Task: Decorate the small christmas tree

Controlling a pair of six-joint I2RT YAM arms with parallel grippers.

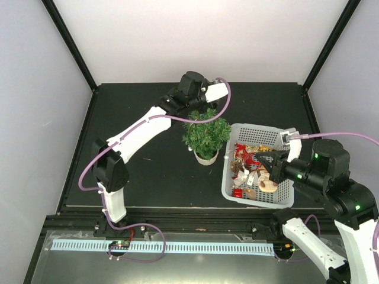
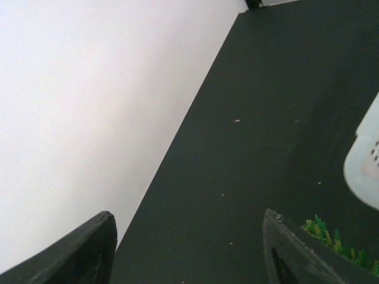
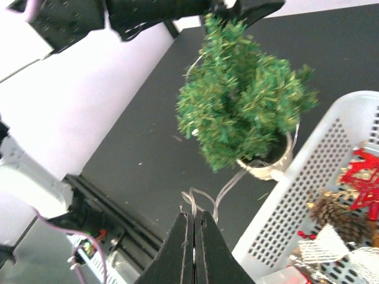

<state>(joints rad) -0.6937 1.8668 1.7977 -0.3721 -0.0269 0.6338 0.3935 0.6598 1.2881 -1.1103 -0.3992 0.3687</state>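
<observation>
In the overhead view the small christmas tree [image 1: 206, 135] stands upright in its cream pot [image 1: 206, 157] near the middle of the dark table [image 1: 148, 177]. It is just left of the white basket [image 1: 256, 135], and its right-hand branches reach the basket's near wall.

The left gripper [image 2: 189, 213] sits at the tree's upper edge in the overhead view. In its own wrist view, two dark fingers [image 2: 83, 254] rise from the lower left and lower right of the frame, spread wide apart. Between them is only bare table, and they hold and touch nothing. A few green needle tips show just right of the right-hand finger, and a rounded basket corner cuts into the right edge.

The right gripper [image 3: 193, 216] stands at the bottom centre of its wrist view, with its fingers pressed flat together. A thin pale cord [image 3: 231, 180] loops right at the fingertips and runs up and to the right toward the pot (it is too fine to tell whether it is pinched or only lying against the tips). In the overhead view this gripper hangs over the middle and right of the basket, above the ornaments [image 3: 361, 177].
</observation>
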